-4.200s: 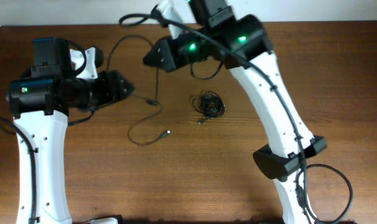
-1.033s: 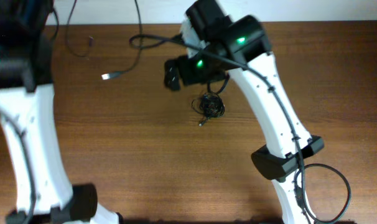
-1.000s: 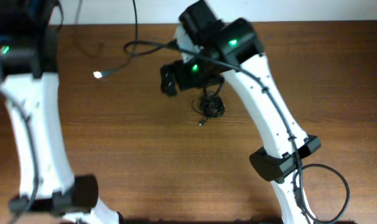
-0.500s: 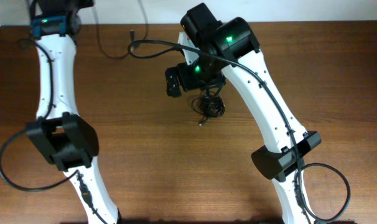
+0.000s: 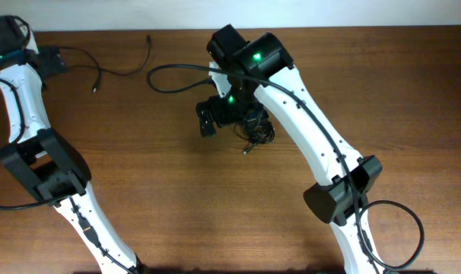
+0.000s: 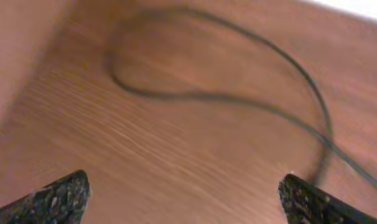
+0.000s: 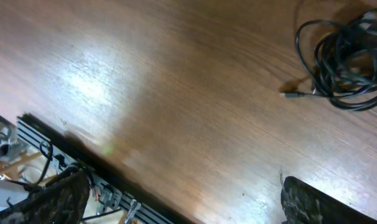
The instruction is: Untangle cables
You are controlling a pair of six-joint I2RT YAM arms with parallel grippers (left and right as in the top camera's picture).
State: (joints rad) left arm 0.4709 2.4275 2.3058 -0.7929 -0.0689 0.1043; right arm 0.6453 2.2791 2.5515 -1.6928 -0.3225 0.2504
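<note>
1. Where the tangled cables (image 5: 258, 131) lie, a little toward 12 o'clock from the middle of the desk (image 5: 215, 213), they form a small dark knot of thin black loops. My right arm (image 5: 306, 114) partly covers it in the overhead view.
2. A plug end (image 5: 246, 150) sticks out of the knot toward 7 o'clock and rests flat on the wood.
3. Seen from my right wrist, the knot sits at 2 o'clock of the view, with that plug end pointing to 9 o'clock.
4. My right hand (image 5: 206, 122) hovers at 9 o'clock of the knot, near it but not touching. Its fingers are spread wide with only bare desk between them.
5. A loose cable (image 5: 100, 70) lies well apart from the knot, at 10 o'clock on the desk, in open curves near the far edge.
6. My left hand (image 5: 52, 59) is at the 9 o'clock end of that loose cable. From overhead I cannot tell whether the two touch.
7. Seen from my left wrist, my fingertips stand wide apart and grip nothing. The loose cable curves across the wood toward 12 o'clock, blurred.
</note>
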